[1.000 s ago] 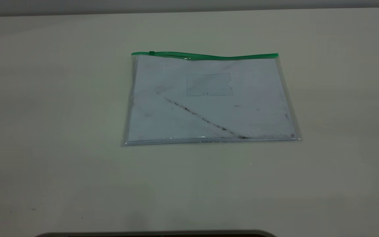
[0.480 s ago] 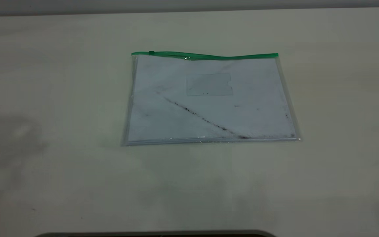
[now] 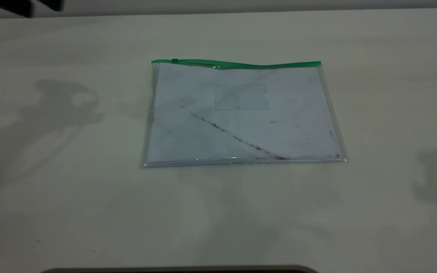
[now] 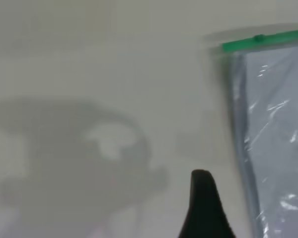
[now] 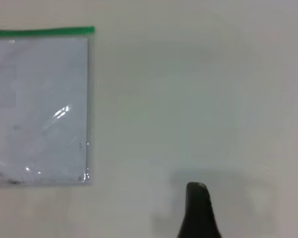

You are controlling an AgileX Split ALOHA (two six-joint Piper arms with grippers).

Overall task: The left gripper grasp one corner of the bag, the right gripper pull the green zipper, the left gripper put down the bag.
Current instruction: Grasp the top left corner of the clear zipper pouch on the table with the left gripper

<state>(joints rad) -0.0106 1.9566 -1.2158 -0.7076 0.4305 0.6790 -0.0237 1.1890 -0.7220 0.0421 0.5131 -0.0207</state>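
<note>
Hovering apart from the bag [image 3: 241, 113] flat on the counter [image 3: 51, 189], my left gripper [image 4: 204, 208] and right gripper [image 5: 198, 210] show one finger each; my left fingers are spread, but whether my right ones are I cannot tell.

Only one dark finger of the left claw [image 4: 204, 208] shows, cut off by the picture's edge, likewise the right claw [image 5: 198, 210]; the left is open, but whether the right is open cannot be told. A dark shape, possibly an arm [image 3: 21, 5], is cropped at the exterior view's corner.
</note>
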